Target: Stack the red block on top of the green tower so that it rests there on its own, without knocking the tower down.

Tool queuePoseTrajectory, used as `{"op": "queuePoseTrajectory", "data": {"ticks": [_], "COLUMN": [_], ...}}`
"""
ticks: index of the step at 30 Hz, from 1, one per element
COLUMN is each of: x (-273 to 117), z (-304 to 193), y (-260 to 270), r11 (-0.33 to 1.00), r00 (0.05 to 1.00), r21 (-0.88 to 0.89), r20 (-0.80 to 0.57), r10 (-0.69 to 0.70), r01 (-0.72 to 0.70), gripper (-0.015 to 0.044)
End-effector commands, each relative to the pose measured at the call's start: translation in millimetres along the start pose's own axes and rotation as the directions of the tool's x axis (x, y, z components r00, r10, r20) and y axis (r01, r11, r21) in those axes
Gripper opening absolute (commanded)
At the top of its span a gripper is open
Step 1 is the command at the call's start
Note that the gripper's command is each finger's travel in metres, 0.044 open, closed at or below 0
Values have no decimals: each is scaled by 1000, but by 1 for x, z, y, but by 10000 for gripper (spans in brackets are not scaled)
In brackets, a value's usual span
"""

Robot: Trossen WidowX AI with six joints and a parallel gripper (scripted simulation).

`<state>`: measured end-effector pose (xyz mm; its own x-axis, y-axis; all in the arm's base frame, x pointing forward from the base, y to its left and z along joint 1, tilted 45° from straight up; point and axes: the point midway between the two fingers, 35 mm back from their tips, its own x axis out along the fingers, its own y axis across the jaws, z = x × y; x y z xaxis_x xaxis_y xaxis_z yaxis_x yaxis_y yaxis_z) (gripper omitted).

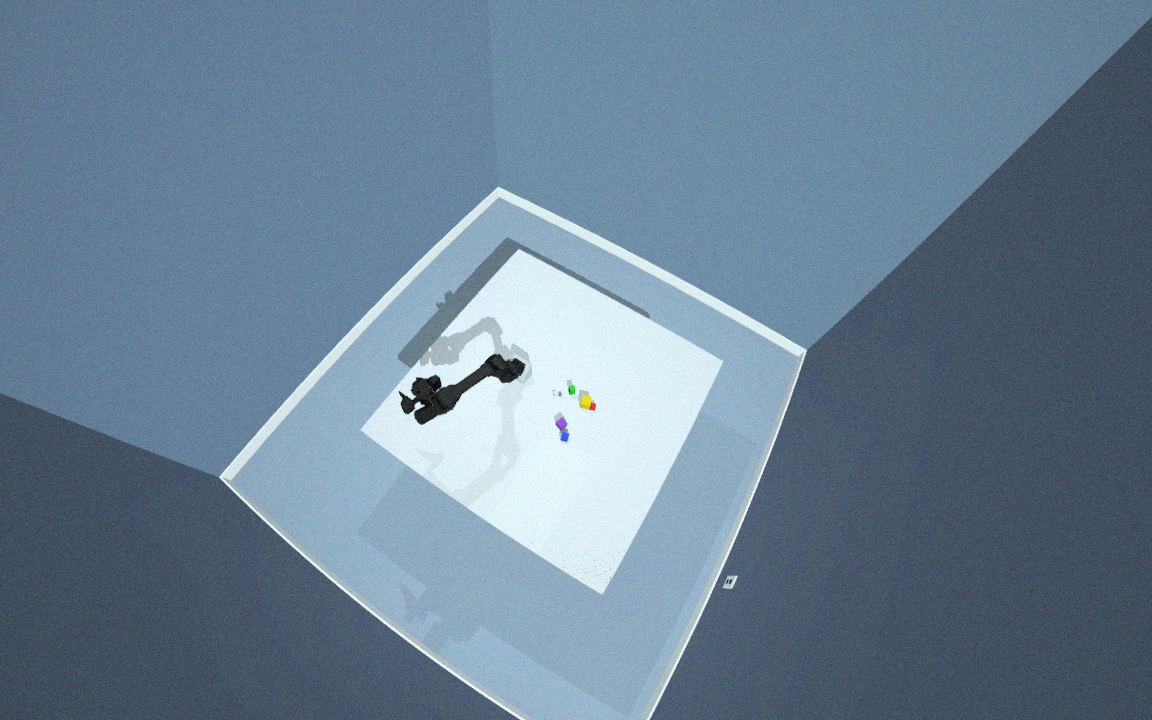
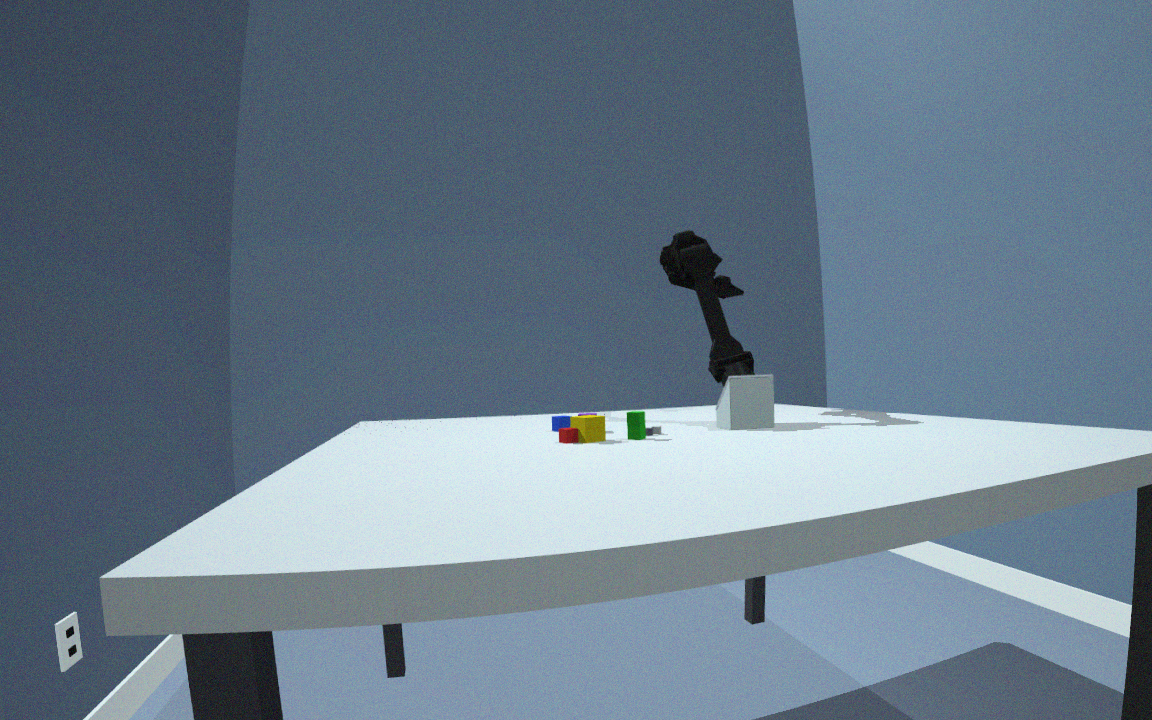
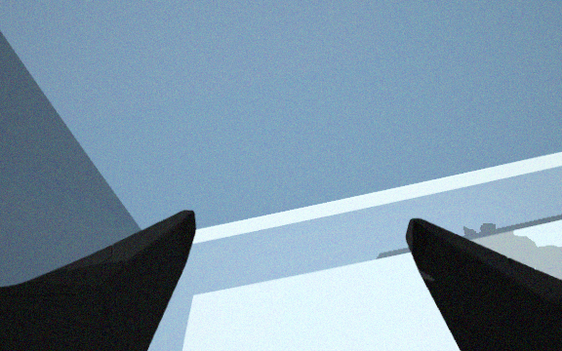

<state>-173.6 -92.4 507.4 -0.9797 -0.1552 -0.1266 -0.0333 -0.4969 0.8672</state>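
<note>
White table [image 2: 490,528], matte slab, near corner cut off by the wrist view. My arm [image 2: 716,322] rises from a pale base block [image 2: 746,402]. My gripper [image 3: 302,224] is spread wide, empty; blocks hidden from it. Green tower [image 2: 635,425] upright. Red block [image 2: 568,435], small cube, touches the yellow block [image 2: 589,428] at its 9 o'clock, on the table.

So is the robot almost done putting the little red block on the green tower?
Not yet. Nothing looks done: the small red cube sits on the table beside the yellow cube, and the green tower stands alone. The black gripper is open, empty and high, far from the blocks. Reaching, grabbing and stacking are all left.
</note>
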Motion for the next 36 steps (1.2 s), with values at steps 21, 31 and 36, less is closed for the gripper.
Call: {"op": "queuePoseTrajectory", "data": {"ticks": [21, 31, 36], "x": [-76, -156, -189], "z": [-215, -302, -323], "y": [50, 28, 12], "r11": [813, 561, 433], "r00": [779, 623, 569], "r21": [-379, -486, -497], "r20": [-612, -779, -821], "r10": [138, 71, 46], "r01": [-442, -670, -752], "gripper": [440, 440, 440]}}
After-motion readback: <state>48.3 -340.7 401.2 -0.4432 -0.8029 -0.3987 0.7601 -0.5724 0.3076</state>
